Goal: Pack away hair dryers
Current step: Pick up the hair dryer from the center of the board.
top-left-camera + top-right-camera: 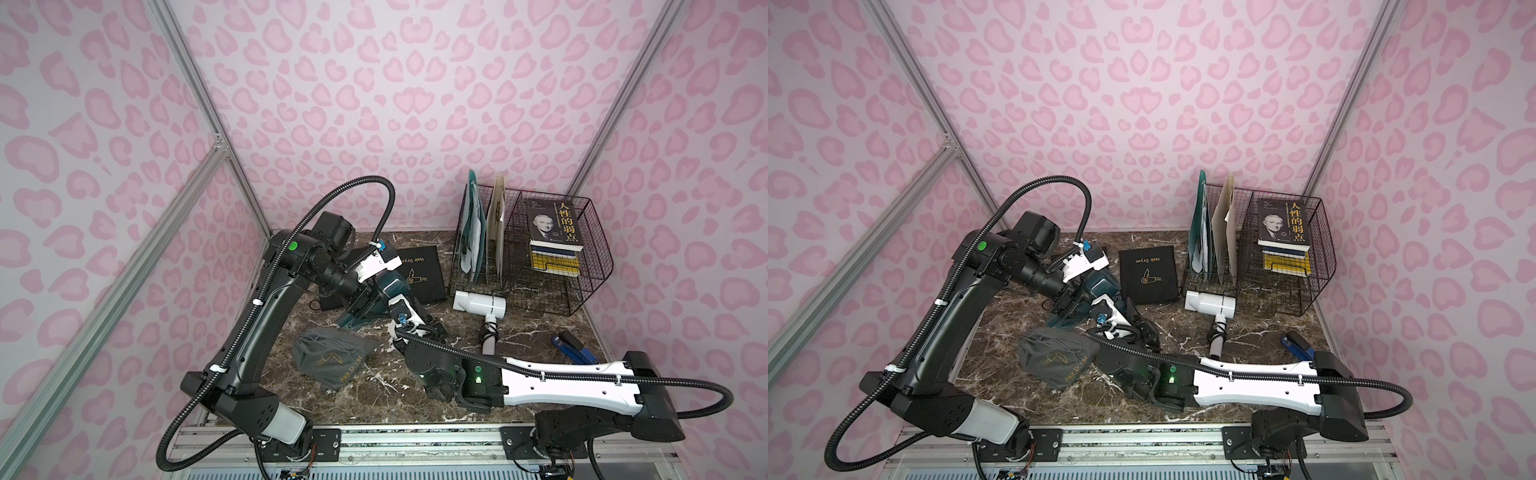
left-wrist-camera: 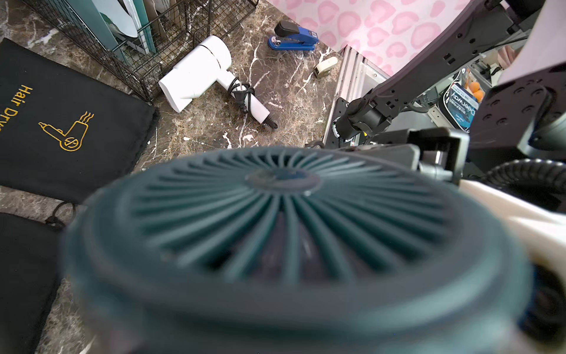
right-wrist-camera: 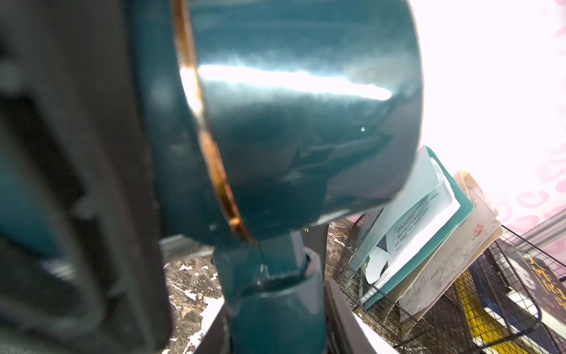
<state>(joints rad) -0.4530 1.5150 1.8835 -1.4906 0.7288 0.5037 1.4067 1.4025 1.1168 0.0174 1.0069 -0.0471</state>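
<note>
A dark teal hair dryer (image 1: 394, 286) (image 1: 1101, 281) is held up above the table between both arms. My right gripper (image 3: 275, 321) (image 1: 401, 311) is shut on its handle, with a finger on each side. My left gripper (image 1: 368, 300) sits against the barrel. The dryer's rear grille (image 2: 275, 230) fills the left wrist view and hides those jaws, so whether they grip cannot be told. A white hair dryer (image 1: 480, 306) (image 1: 1210, 305) (image 2: 199, 76) lies beside the wire basket with its cord wrapped round the handle.
A flat black pouch (image 1: 419, 274) (image 2: 61, 122) lies behind the teal dryer and a grey pouch (image 1: 332, 359) in front of it. A wire basket (image 1: 590, 266) at back right holds books and folders. A blue stapler (image 1: 571, 347) (image 2: 292, 38) lies at the right edge.
</note>
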